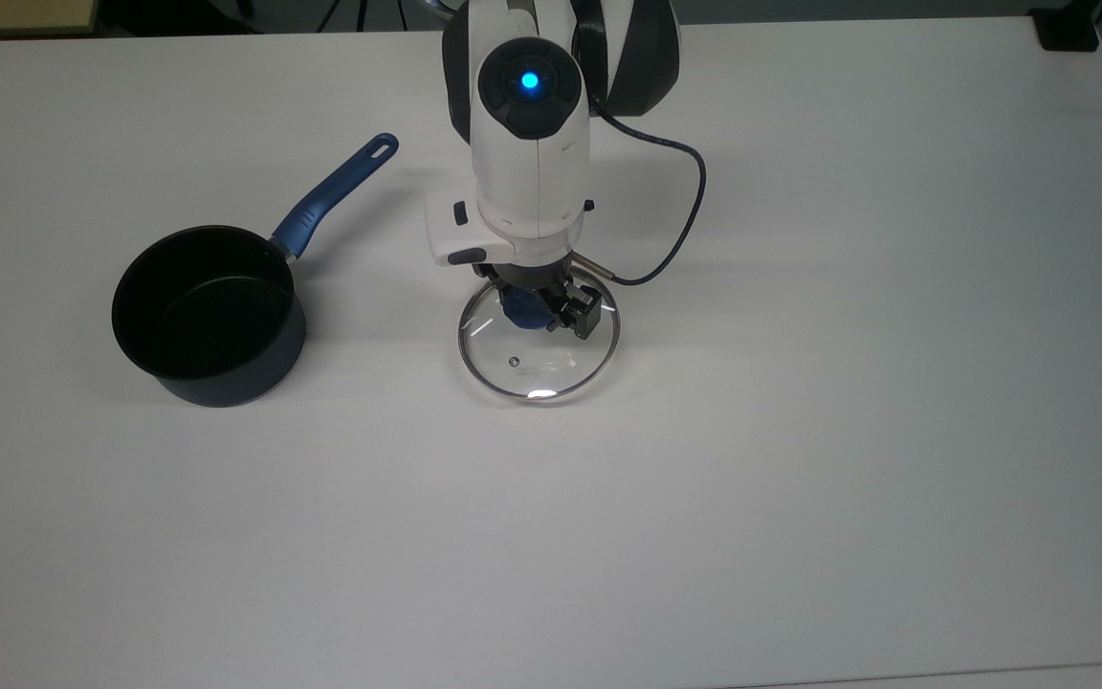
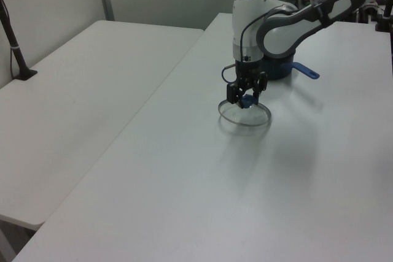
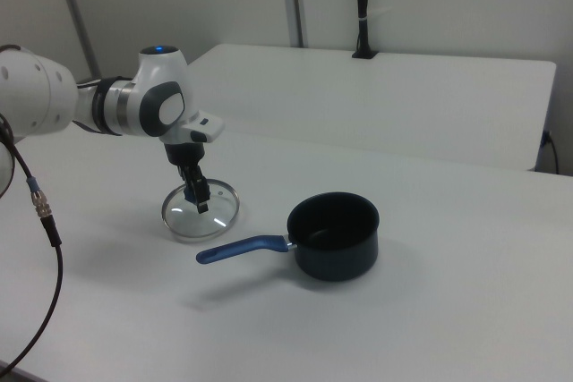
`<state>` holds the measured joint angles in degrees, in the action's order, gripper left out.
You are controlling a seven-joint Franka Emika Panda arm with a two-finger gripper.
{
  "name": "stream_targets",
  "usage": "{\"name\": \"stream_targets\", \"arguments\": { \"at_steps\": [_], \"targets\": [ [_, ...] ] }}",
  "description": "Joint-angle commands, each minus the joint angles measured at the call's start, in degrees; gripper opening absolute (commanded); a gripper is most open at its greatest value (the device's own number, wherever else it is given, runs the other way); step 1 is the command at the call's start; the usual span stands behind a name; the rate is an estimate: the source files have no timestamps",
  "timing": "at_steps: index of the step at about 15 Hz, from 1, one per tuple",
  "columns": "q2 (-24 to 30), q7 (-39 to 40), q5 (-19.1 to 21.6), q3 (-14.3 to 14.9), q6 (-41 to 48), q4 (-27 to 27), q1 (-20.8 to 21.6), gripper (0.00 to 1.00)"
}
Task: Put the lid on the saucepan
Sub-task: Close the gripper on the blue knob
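Observation:
The lid [image 1: 537,359], clear glass with a metal rim and a blue knob, hangs slightly tilted just above the white table [image 1: 800,459]. My gripper [image 1: 537,308] points straight down and is shut on the knob. Over at the top view's left stands the saucepan [image 1: 207,316], dark with a black inside, its blue handle [image 1: 336,196] pointing up and right. In the left view the lid [image 2: 244,116] hangs under the gripper [image 2: 245,97], with the saucepan [image 2: 284,72] mostly hidden behind the arm. In the right view the lid [image 3: 199,214] and gripper [image 3: 194,194] are left of the saucepan [image 3: 333,234].
A dark cable [image 1: 690,206] loops from the wrist on the top view's right. A second white table [image 2: 80,90] adjoins in the left view, with a black post [image 2: 13,44] clamped to its edge.

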<state>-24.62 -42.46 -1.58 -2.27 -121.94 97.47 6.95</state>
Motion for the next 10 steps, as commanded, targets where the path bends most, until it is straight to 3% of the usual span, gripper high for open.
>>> {"name": "stream_targets", "arguments": {
  "at_steps": [1, 7, 10],
  "targets": [
    [2.1, 0.6, -1.3, 0.2, 1.1, 0.4, 0.3, 0.6],
    [1.7, 1.8, -3.3, 0.2, 1.7, 0.5, 0.9, 0.6],
    [2.9, 5.3, -3.2, 0.2, 10.7, -3.3, 0.4, 0.6]
  ]
}}
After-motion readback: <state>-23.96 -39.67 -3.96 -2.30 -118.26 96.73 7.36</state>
